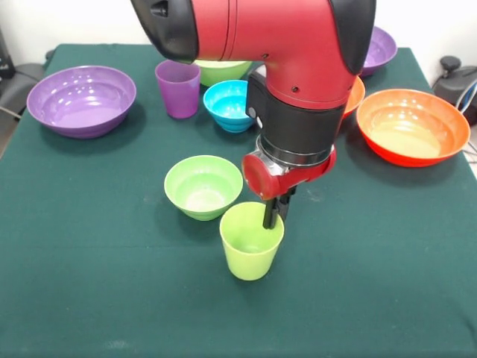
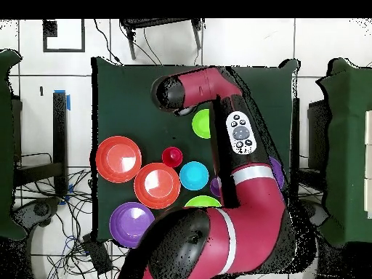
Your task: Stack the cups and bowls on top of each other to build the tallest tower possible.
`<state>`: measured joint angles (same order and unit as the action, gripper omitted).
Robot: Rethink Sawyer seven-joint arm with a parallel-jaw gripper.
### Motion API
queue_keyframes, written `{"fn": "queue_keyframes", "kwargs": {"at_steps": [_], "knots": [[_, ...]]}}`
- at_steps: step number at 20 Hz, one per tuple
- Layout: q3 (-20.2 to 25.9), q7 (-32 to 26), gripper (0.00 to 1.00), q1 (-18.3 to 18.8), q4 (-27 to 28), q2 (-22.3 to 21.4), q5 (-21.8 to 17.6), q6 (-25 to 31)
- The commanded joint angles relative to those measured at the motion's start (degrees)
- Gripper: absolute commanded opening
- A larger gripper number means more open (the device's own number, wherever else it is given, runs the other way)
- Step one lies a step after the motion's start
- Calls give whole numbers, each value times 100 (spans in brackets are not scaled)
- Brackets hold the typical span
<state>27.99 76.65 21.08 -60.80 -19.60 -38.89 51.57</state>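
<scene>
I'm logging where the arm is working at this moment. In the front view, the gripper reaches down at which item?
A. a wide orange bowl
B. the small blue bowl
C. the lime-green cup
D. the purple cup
C: the gripper dips over the rim of the lime-green cup, which stands upright on the table.

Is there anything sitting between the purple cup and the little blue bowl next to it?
No. In the front view, only bare green tablecloth shows between the purple cup and the small blue bowl. They stand side by side without touching.
</scene>
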Motion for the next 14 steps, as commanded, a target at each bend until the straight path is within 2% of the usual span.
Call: {"fn": "queue_keyframes", "kwargs": {"at_steps": [1, 2, 3, 14], "knots": [[-255, -180, 0, -108, -454, -30, -233, -162], [-264, -178, 0, -100, -483, -46, -243, -180], [-275, -165, 100, -111, -482, -49, -253, -174], [-269, -200, 100, -123, -385, -31, -258, -227]]}}
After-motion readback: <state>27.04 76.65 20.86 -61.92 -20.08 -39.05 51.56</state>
